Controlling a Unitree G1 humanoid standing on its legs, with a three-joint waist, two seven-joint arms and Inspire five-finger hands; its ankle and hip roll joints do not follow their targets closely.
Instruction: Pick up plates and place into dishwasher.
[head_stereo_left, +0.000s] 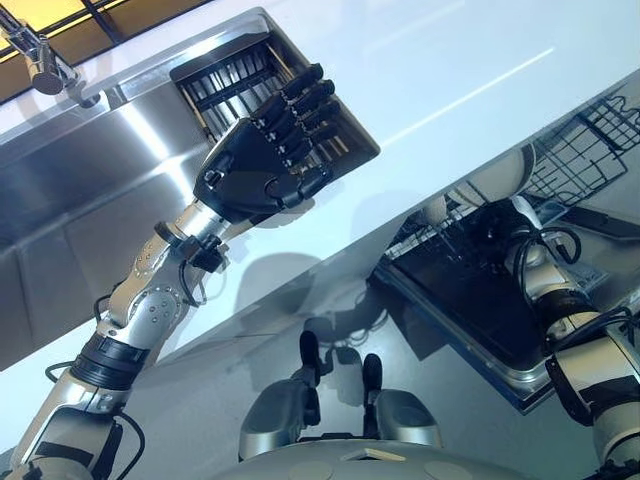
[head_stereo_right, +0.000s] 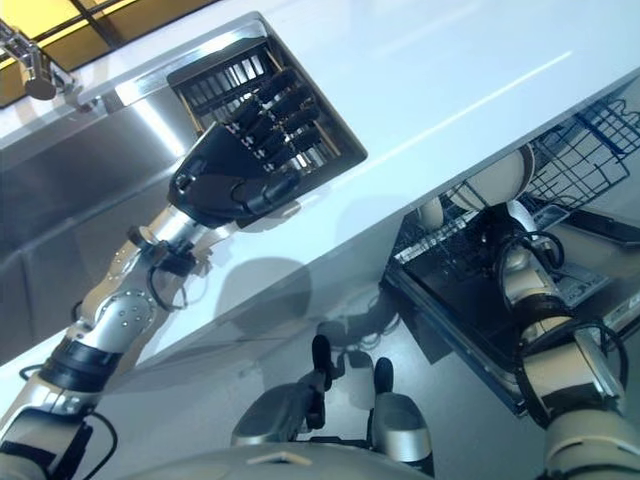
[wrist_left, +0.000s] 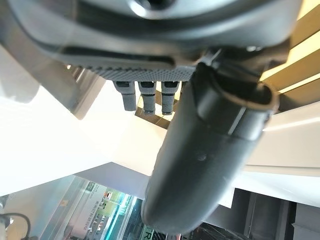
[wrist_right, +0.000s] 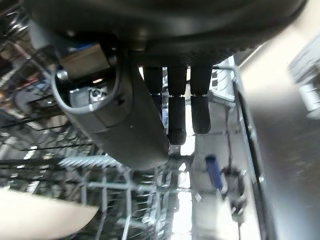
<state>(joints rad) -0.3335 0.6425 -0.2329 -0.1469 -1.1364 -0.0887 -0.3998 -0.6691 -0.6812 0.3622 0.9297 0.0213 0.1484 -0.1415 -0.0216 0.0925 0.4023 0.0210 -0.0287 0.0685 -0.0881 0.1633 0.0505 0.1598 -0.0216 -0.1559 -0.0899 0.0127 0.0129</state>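
Observation:
A white plate (head_stereo_left: 500, 175) stands on edge in the dishwasher's wire rack (head_stereo_left: 585, 150), and its cream rim (wrist_right: 40, 215) shows in the right wrist view. My right hand (wrist_right: 130, 130) is down in the rack just beside that plate. Its fingers (wrist_right: 200, 110) are closed. My left hand (head_stereo_left: 265, 150) hovers above the slotted drain grate (head_stereo_left: 225, 85) beside the sink, fingers straight and empty.
The steel sink (head_stereo_left: 80, 180) and its faucet (head_stereo_left: 40, 60) lie at the upper left, in the white counter (head_stereo_left: 450, 70). The dishwasher door (head_stereo_left: 470, 300) hangs open below the counter edge. A small blue piece (wrist_right: 213, 170) sits among the rack wires.

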